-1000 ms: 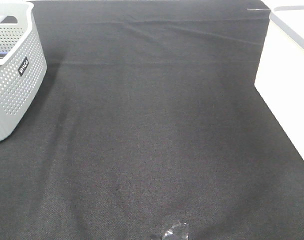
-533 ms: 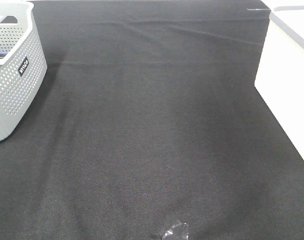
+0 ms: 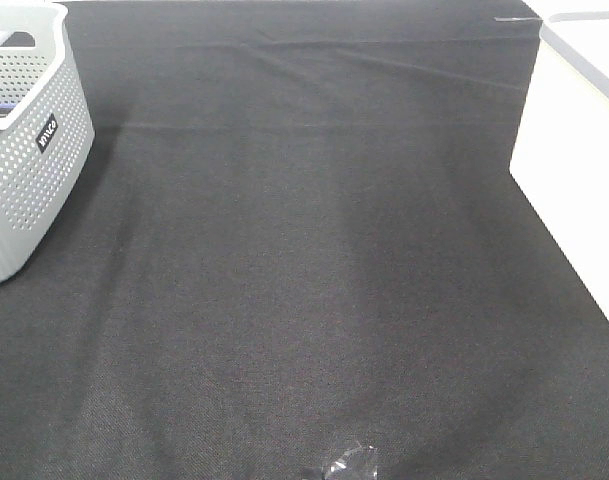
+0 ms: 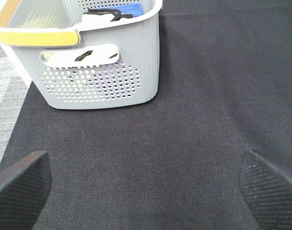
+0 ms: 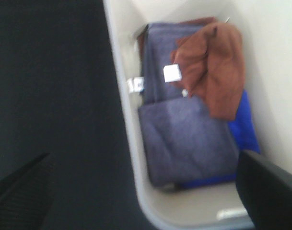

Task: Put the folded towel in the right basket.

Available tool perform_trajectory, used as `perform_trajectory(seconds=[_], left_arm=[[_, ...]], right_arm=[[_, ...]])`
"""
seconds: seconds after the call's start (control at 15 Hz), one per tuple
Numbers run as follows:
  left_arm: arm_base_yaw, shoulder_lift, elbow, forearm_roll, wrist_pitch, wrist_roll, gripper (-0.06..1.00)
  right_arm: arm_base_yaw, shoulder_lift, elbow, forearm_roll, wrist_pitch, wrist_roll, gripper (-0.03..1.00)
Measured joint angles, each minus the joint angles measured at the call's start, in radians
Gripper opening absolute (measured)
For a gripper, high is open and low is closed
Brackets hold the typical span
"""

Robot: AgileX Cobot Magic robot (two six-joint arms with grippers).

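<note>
The right basket (image 3: 574,150) is white and stands at the table's right edge. In the right wrist view its rim (image 5: 124,120) shows, and inside lie a folded grey-purple towel (image 5: 184,139), a second grey-purple towel (image 5: 157,62), a crumpled brown cloth (image 5: 215,67) and a blue cloth (image 5: 244,122). My right gripper (image 5: 146,191) is open and empty above the basket's edge; only its dark fingertips (image 5: 265,196) show. My left gripper (image 4: 146,187) is open and empty over the black table. No towel lies on the table in the exterior high view.
A grey perforated basket (image 3: 24,150) stands at the left edge; in the left wrist view (image 4: 102,76) it has a yellow handle and holds blue and dark items. A black cloth (image 3: 304,260) covers the table. A small shiny object (image 3: 349,465) sits at the front edge.
</note>
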Motion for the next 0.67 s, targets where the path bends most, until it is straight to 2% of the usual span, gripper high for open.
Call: perform_trajectory(seconds=[0.2,0.67], left_arm=[[0.0,0.0,0.0,0.002,0.0,0.0,0.99],[0.0,0.0,0.0,0.002,0.0,0.0,0.99]], right_arm=[[0.013,-0.317,0.25,0.03,-0.031,0.001,0.97],[0.013,-0.912,0.693,0.022,-0.046,0.0,0.97]])
